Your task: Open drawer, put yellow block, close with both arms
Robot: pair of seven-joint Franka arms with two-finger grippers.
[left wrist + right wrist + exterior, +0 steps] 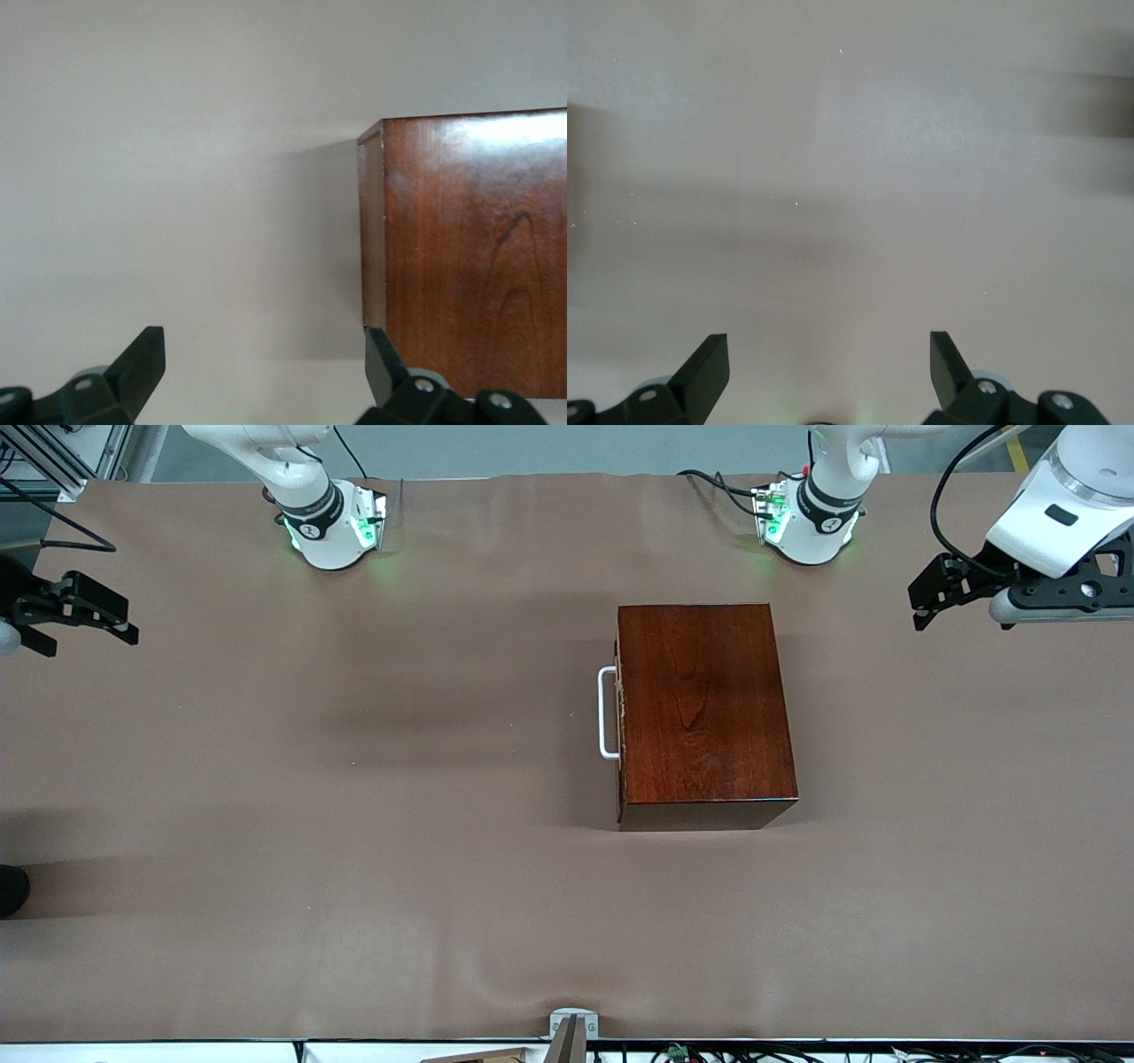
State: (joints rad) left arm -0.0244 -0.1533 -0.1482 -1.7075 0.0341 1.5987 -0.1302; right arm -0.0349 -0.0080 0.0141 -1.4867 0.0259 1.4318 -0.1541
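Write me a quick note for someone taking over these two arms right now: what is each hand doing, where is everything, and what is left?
Left gripper: fingers open, empty, waiting over the table at the left arm's end.
Right gripper: fingers open, empty, waiting over the table at the right arm's end.
Wooden box: mid-table, toward the left arm's end. Its drawer is shut; the white handle faces the right arm's end.
Yellow block: not in any view.
Done: nothing yet.
Left: open the drawer, find the block and put it in, close the drawer with both arms.
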